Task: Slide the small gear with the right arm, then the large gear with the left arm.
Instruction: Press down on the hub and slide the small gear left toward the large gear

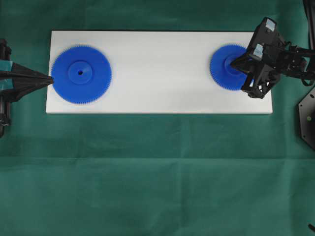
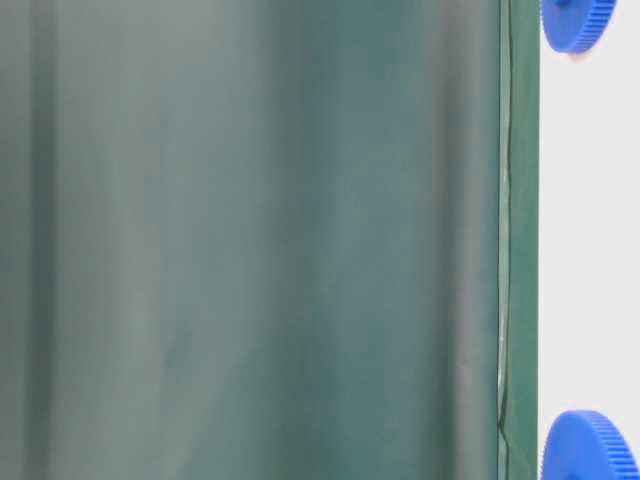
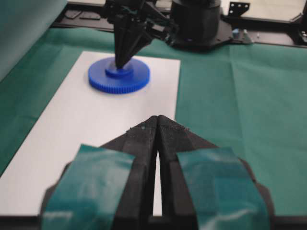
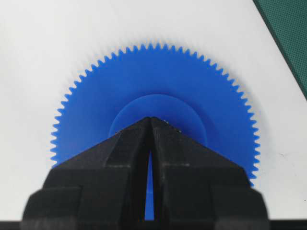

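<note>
On small gear (image 4: 153, 103) hub: right fingers (image 4: 165, 136) pressed together; left fingers (image 3: 144, 132) together beside large gear (image 1: 81, 74).

White board (image 1: 157, 73) flat on a creased green cloth (image 1: 147, 177)

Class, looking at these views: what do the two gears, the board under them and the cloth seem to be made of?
Small gear and large gear: likely moulded plastic, uniform blue, matte, crisp fine teeth. Board: smooth flat white sheet, material unclear. Cloth: green fabric, shown by soft folds and a woven texture.
</note>
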{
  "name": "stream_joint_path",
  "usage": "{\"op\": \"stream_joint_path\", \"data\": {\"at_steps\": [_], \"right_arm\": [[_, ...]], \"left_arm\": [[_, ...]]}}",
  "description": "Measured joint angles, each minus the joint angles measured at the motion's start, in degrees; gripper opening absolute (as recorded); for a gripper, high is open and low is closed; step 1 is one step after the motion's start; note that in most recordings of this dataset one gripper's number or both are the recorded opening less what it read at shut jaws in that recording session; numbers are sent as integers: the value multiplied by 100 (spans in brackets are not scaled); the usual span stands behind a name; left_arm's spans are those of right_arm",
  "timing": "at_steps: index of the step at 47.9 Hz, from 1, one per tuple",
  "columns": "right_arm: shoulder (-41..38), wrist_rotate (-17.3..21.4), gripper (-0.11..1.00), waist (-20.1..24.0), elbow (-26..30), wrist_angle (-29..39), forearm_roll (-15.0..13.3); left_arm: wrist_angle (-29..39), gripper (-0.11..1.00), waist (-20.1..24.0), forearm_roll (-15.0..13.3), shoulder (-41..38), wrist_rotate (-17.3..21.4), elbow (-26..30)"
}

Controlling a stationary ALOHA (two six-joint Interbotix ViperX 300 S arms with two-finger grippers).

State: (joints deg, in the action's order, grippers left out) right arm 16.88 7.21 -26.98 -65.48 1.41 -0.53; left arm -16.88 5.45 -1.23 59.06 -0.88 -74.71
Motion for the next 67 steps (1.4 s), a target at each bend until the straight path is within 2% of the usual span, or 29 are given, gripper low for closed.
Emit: {"op": "stream_joint_path", "data": {"at_steps": [15, 28, 39, 51, 67], "right_arm": [[-211, 9, 53, 18, 105, 0, 0], [-826, 53, 53, 264, 589, -158, -9], [-1661, 141, 53, 686, 1459, -272, -9], [-2725, 141, 52, 1125, 2804, -264, -18], [-3630, 141, 52, 1406, 4175, -79, -70]], "left_arm": [[0, -1, 0, 0, 0, 0, -9], [-9, -1, -70, 0, -9, -9, -9], [44, -1, -114, 9, 0, -9, -9], [185, -1, -123, 0, 229, 0, -18], [466, -1, -123, 0, 686, 0, -193]]}}
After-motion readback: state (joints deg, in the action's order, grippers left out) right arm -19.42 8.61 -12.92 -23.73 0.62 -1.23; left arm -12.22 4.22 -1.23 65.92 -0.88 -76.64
